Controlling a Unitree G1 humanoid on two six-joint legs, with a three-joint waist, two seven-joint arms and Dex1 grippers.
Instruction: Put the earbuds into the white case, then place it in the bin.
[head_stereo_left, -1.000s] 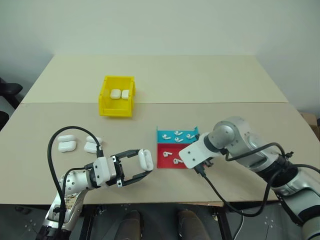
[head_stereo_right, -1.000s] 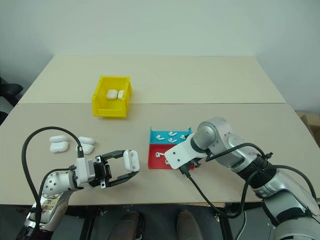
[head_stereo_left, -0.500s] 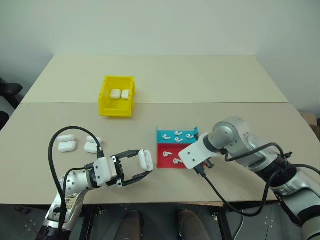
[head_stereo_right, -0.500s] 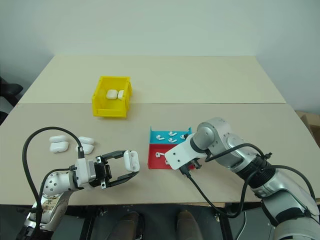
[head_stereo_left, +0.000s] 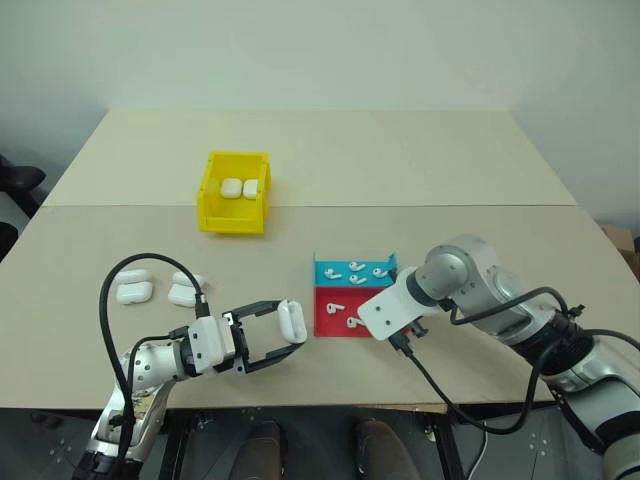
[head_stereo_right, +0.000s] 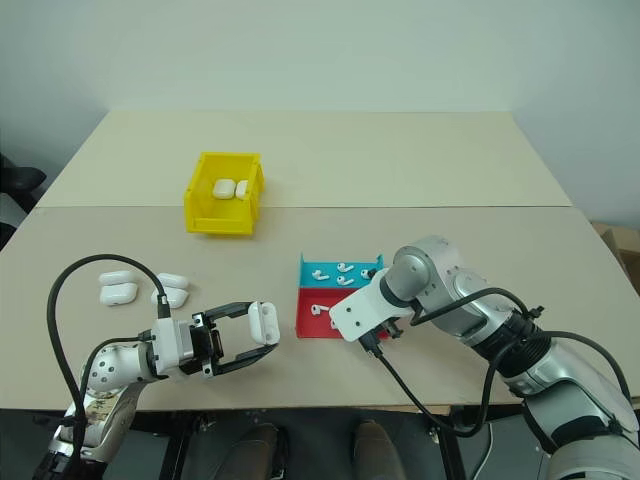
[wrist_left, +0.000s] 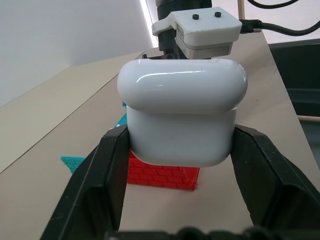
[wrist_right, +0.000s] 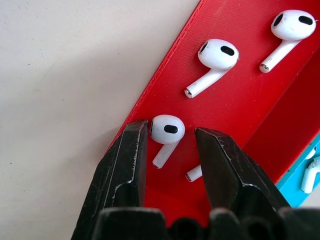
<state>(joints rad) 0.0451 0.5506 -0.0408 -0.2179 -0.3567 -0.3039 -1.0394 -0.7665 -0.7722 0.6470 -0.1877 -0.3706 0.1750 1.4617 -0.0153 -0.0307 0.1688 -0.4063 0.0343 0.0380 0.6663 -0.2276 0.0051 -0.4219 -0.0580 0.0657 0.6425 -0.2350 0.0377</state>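
— While the right gripper hangs over the red tray, how will that earbud behave when pinched?

— It looks tiny, glossy and light, so I'd expect it to squirt out sideways. The two black fingers stand partly open, one each side of its bulb, apparently not yet pressing. Taking the round bulb rather than the thin stem seems safest; the stem would likely pivot.

— And the white case?

— The left gripper is clamped on its lower body, above the table just beside the tray. Its lid looks open, and the shell is hard and slick, so a firm grip low on the body suits it.

— The yellow bin?

— Well apart, farther back on the table, with two cases in it.
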